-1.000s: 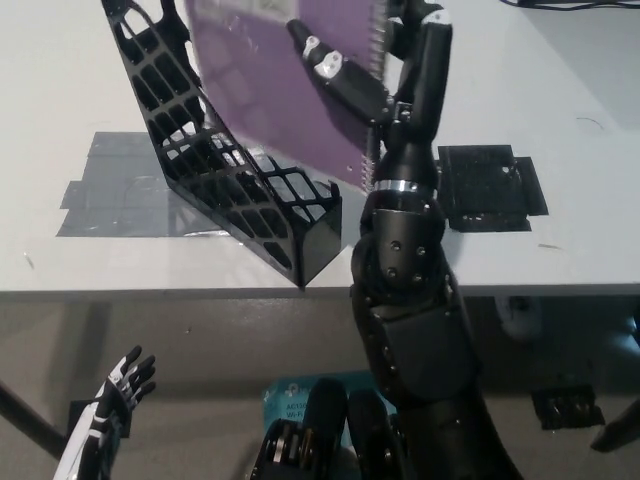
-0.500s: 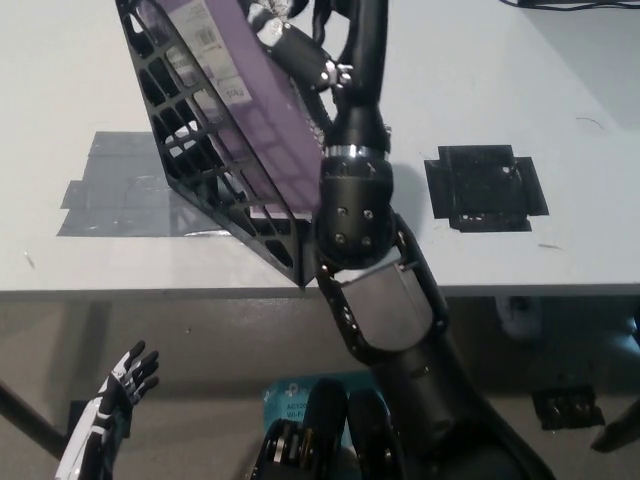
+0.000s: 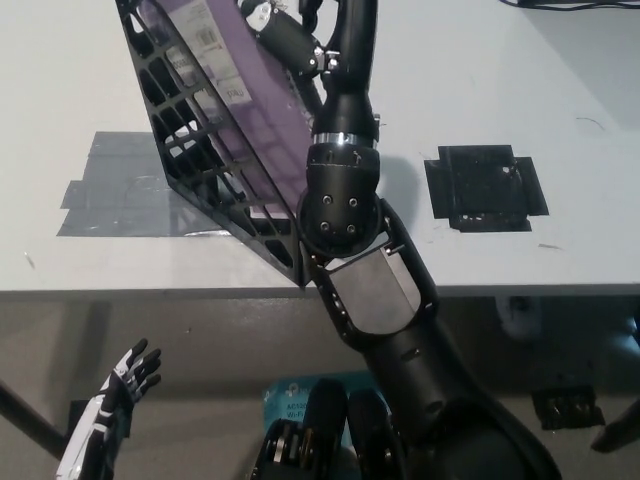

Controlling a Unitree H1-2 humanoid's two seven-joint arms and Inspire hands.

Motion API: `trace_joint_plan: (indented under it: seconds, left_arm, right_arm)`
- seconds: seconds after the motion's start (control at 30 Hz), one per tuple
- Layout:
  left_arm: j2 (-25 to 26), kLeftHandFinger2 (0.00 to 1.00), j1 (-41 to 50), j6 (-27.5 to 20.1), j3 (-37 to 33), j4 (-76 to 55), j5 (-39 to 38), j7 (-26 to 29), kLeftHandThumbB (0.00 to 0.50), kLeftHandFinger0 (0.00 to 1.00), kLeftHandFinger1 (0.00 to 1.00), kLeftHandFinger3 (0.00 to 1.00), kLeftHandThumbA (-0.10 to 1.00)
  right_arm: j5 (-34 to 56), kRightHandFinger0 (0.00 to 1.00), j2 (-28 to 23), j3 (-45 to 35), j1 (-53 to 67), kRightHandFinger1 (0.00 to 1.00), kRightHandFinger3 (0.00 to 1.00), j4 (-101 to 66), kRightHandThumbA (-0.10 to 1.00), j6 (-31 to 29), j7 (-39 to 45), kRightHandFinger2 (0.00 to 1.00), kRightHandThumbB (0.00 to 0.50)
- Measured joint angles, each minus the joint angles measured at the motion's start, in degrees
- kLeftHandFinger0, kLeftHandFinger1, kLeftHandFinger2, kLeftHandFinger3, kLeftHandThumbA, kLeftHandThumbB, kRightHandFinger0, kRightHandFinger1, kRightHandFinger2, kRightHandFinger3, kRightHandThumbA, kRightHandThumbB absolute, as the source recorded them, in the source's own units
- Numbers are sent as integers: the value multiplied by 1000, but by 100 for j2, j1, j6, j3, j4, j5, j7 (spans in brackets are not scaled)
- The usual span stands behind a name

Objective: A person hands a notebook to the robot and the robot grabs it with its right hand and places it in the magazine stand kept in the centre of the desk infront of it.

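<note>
Notebook [image 3: 250, 110] inside magazine stand [image 3: 205, 165]

Bright, even overhead light is washing across the pale surface [image 3: 560, 90], leaving only a soft shadow under the black arm [image 3: 350, 190] and beside the magazine stand [image 3: 215, 170]. The purple notebook [image 3: 245, 95] is catching faint glare, and its upper part is looking slightly blurred. Below the surface's front edge the floor [image 3: 200, 350] is lying dimmer.
</note>
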Motion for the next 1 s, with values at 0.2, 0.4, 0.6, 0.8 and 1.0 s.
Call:
trace_joint_plan:
  seconds: [0.2,0.4,0.6,0.8,1.0]
  left_arm:
    - [28,1000,-32,0,-9,1,2,-1,500,1000,1000,1000,1000]
    - [37,1000,-63,0,-16,2,0,-1,500,1000,1000,1000,1000]
    - [48,1000,-83,0,-36,4,4,0,500,1000,1000,1000,1000]
    - [47,1000,-100,0,-36,7,4,0,500,1000,1000,1000,1000]
    - [50,1000,-164,0,-33,13,15,1,500,1000,1000,1000,1000]
  right_arm:
    - [-30,1000,-222,143,5,1000,1000,-1,968,87,127,1000,360]
    - [-312,1000,-573,664,100,1000,1000,-612,1000,749,692,1000,470]
    - [-414,1000,-662,903,236,1000,1000,-1191,1000,1257,1147,1000,486]
    - [-414,1000,-675,931,308,1000,1000,-2115,1000,1606,1491,1000,480]
    - [-493,1000,-702,928,312,1000,1000,-3242,1000,2025,1748,1000,446]
